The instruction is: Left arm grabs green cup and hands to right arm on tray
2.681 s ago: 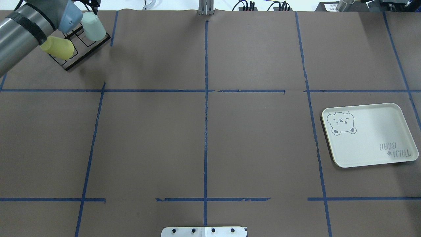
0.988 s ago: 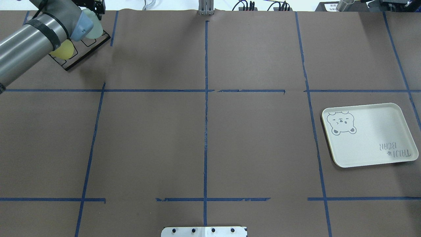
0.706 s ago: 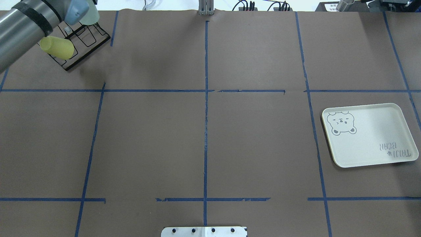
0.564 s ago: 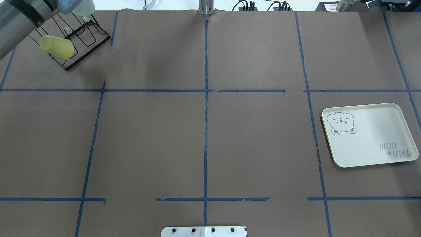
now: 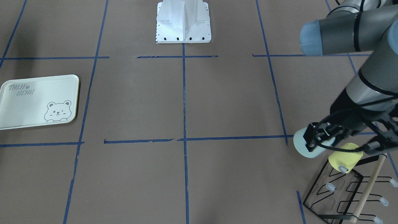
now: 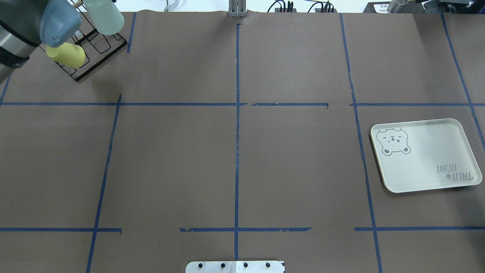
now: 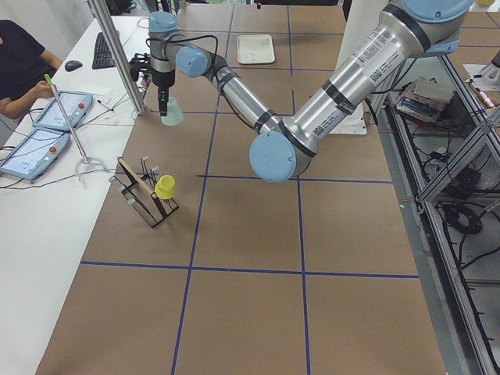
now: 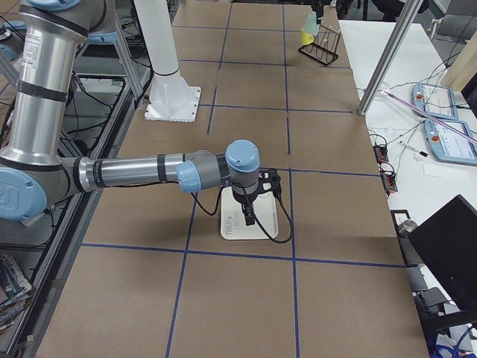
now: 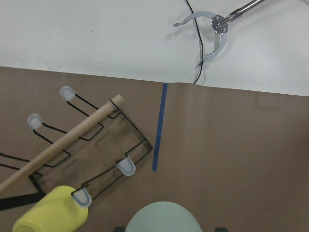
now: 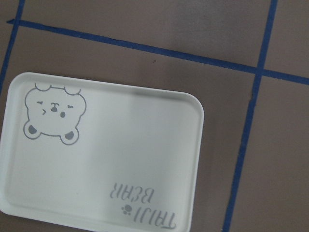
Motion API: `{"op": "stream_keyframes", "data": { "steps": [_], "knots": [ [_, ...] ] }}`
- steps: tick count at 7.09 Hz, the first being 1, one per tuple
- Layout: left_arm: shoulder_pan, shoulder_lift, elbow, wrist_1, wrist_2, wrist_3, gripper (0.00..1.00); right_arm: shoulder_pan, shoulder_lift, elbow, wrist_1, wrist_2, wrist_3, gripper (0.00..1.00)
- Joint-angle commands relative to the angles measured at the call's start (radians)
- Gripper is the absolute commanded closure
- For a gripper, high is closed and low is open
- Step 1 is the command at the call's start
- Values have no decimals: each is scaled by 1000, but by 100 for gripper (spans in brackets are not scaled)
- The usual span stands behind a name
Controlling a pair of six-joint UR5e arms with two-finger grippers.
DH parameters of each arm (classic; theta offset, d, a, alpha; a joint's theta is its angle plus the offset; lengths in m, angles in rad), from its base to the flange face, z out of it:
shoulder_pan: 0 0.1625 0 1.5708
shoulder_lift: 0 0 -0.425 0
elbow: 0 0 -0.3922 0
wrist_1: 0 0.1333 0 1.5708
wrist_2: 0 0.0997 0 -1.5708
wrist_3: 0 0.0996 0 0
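My left gripper [image 5: 317,140] is shut on the green cup [image 5: 301,146] and holds it in the air beside the wire rack [image 5: 342,196]. The cup also shows at the far left corner in the overhead view [image 6: 104,18] and at the bottom edge of the left wrist view [image 9: 164,218]. The tray [image 6: 424,155] lies empty on the right side of the table. My right arm's gripper [image 8: 248,212] hangs beside the tray [image 8: 250,222], which fills the right wrist view [image 10: 96,154]. I cannot tell whether the right gripper is open or shut.
A yellow cup [image 5: 345,157] hangs on a peg of the black wire rack [image 6: 96,47], right next to the held cup. The rack has a wooden bar [image 9: 63,145]. The table's far edge lies just beyond the rack. Operators' tablets [image 7: 58,109] lie off the table.
The left gripper has lifted the green cup off the rack and drawn it up and slightly right. The yellow cup stays on its peg. The tray has not moved.
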Motion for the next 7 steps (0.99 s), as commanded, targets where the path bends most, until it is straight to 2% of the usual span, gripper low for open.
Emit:
{"op": "stream_keyframes", "data": {
  "steps": [1,2,4,5,6,7],
  "knots": [
    [203,31,-68,-161,6,-337,98,-150,6,1,263,-4,327,0],
    [275,47,-58,-343,8,-462,98,-201,26,3,329,2,446,0],
    [326,79,-36,-618,6,-742,97,-320,140,16,458,12,781,0],
    [356,80,-3,-724,6,-817,97,-373,203,17,512,12,941,0],
    [366,80,45,-800,0,-798,97,-426,272,21,578,10,1088,0],
    [377,85,48,-912,-1,-813,97,-465,334,23,645,9,1255,0]
  ]
}}
